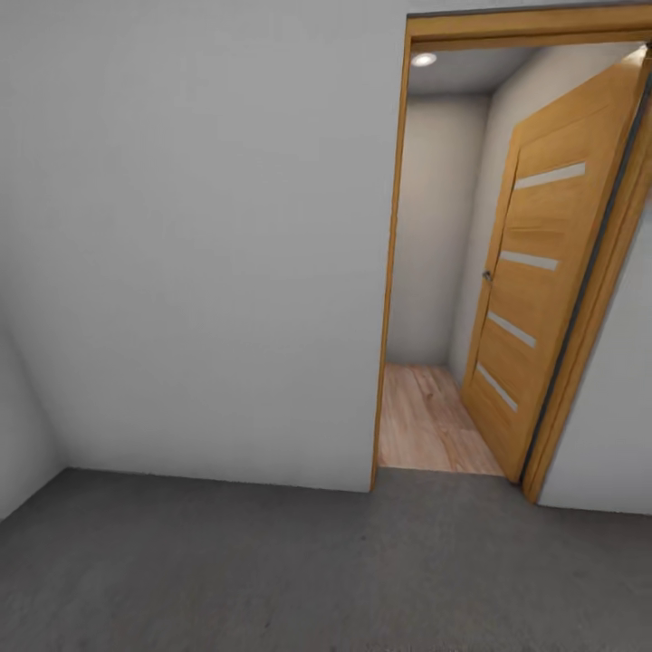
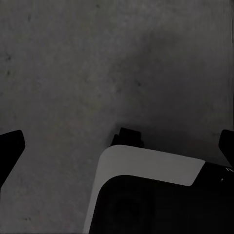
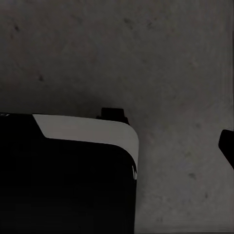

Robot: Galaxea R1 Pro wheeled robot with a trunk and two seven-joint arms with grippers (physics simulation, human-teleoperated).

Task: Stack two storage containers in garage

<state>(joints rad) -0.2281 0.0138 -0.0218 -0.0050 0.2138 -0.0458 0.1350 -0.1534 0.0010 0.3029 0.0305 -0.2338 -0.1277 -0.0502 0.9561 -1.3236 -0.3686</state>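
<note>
The two storage containers are out of view. I stand in the garage on its dark grey concrete floor (image 1: 272, 570), facing a plain white-grey wall (image 1: 199, 254). Over the same concrete, my left gripper (image 2: 117, 146) hangs open, its black fingertips (image 2: 10, 146) far apart at the picture's edges and nothing between them. My right gripper (image 3: 117, 146) also hangs over the floor, with one black fingertip (image 3: 227, 146) showing far out to the side; it holds nothing.
An orange-brown wooden door (image 1: 534, 299) stands swung open in its frame (image 1: 391, 272) at the right. Beyond it a narrow passage with light wood plank flooring (image 1: 426, 417) leads away. My white and black base (image 2: 146, 195) shows below both wrists.
</note>
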